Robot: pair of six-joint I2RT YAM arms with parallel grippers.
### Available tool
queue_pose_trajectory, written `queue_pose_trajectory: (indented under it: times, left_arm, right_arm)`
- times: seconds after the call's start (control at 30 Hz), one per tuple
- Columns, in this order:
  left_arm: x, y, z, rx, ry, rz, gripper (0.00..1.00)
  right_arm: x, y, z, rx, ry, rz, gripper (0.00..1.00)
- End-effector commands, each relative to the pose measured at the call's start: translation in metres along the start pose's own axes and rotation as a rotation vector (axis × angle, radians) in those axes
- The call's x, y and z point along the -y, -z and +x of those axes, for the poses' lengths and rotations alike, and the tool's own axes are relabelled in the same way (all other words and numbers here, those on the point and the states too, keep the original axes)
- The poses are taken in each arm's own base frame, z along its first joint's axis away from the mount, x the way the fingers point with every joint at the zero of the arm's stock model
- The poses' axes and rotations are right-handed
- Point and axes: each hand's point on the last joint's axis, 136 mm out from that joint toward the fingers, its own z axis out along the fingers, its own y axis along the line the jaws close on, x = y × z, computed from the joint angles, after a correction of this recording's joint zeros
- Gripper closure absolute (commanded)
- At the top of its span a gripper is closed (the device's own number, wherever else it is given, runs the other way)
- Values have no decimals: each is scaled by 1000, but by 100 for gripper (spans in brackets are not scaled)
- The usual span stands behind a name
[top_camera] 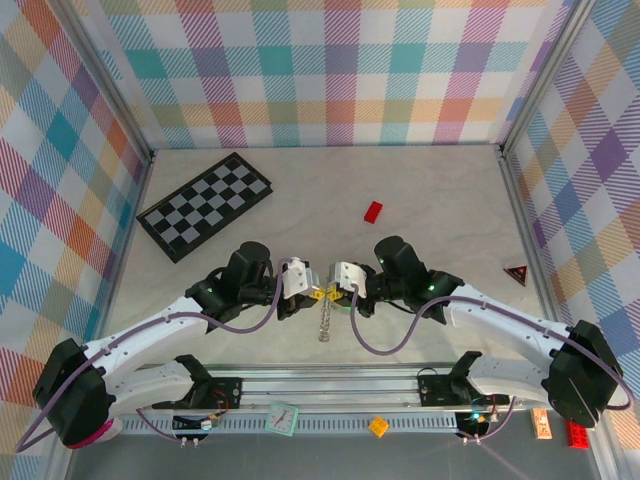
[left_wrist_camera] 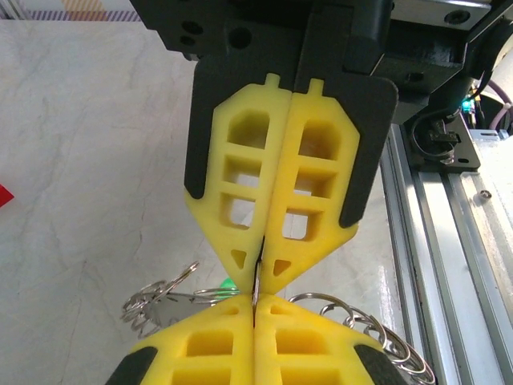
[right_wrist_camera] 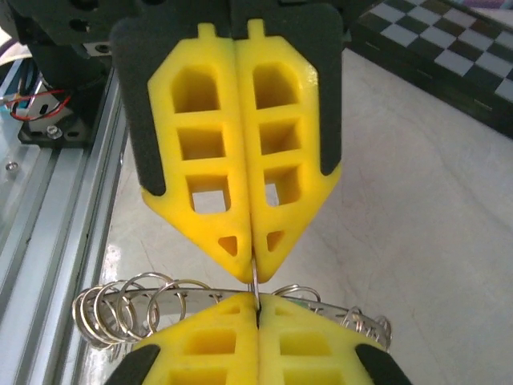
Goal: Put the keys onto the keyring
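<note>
My left gripper (top_camera: 314,294) and right gripper (top_camera: 330,293) meet tip to tip over the table's near middle. Both are shut on one thin wire ring of the keyring (top_camera: 324,326), whose chain hangs down below them. In the left wrist view my left gripper (left_wrist_camera: 255,303) faces the right gripper (left_wrist_camera: 258,282), with the pinched metal between the tips. Loops of the keyring (left_wrist_camera: 377,327) spread to both sides. A pale green key head (left_wrist_camera: 228,282) peeks out behind, beside a flat silver blade (left_wrist_camera: 172,305). In the right wrist view my right gripper (right_wrist_camera: 258,298) pinches the keyring (right_wrist_camera: 128,309).
A black-and-grey chequerboard (top_camera: 205,205) lies at the back left. A small red block (top_camera: 373,211) sits behind the grippers. A red triangle marker (top_camera: 516,274) is by the right wall. The aluminium rail (top_camera: 320,385) runs along the near edge, in front of the hanging chain.
</note>
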Motion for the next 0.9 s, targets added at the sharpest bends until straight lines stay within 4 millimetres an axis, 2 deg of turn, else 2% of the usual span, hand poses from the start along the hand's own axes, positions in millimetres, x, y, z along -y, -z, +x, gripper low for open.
queue_pose_trajectory:
  times: [0.0,0.1,0.23,0.4,0.6,0.87]
  left_arm:
    - [-4,2,-22,60,-35,-13,98]
    - [-9,1,-18,95,-13,-58,82]
    - [-9,-2,-4,126,5,-82,74]
    - [-3,-3,7,146,20,-78,72]
    - [3,-2,9,160,15,-59,76]
    - [0,1,6,168,1,-83,77]
  right_arm:
    - [2,-1,-16,49,35,-3,100]
    - [0,-2,-15,65,33,-6,100]
    - [-3,-3,-13,78,23,-19,100]
    - [-2,-5,-9,80,18,-13,100]
    - [-4,-8,-8,83,11,-30,100]
    - [-10,-8,-7,75,9,-65,100]
